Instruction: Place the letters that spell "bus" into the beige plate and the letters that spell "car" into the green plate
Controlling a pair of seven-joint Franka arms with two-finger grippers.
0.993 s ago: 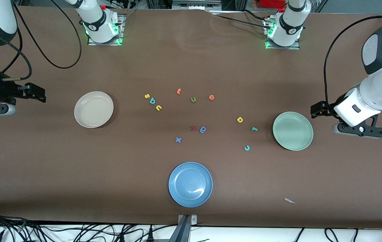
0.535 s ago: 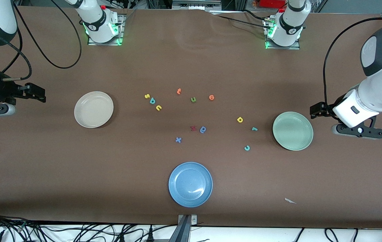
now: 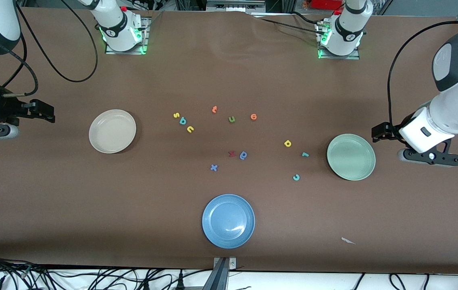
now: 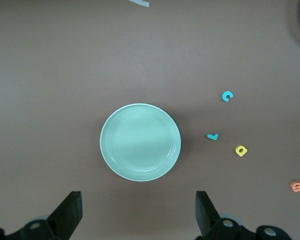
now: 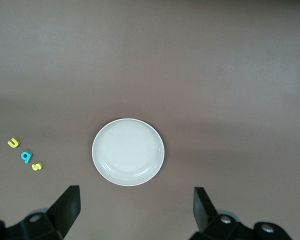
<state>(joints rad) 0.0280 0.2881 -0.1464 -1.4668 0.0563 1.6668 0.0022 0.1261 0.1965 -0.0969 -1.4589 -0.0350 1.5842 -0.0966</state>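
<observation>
A wide bench (image 3: 140,209) covered in plain brown material fills the view under even light. Black cables (image 3: 92,278) tangle along a pale strip just past the bench's edge nearest the front camera.

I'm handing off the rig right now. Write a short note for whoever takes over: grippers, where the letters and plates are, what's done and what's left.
Left gripper: open, empty, beside the round pale green plate at the left arm's end.
Right gripper: open, empty, waiting at the right arm's end, outward of the round cream-beige plate.
Both plates hold nothing.
Yellow foam "s", teal "b" and yellow "u" lie in a row beside the beige plate.
Yellow "a", teal "r" and teal "c" lie on the table beside the green plate.
Done: nothing.
Left: all six letters.
</observation>
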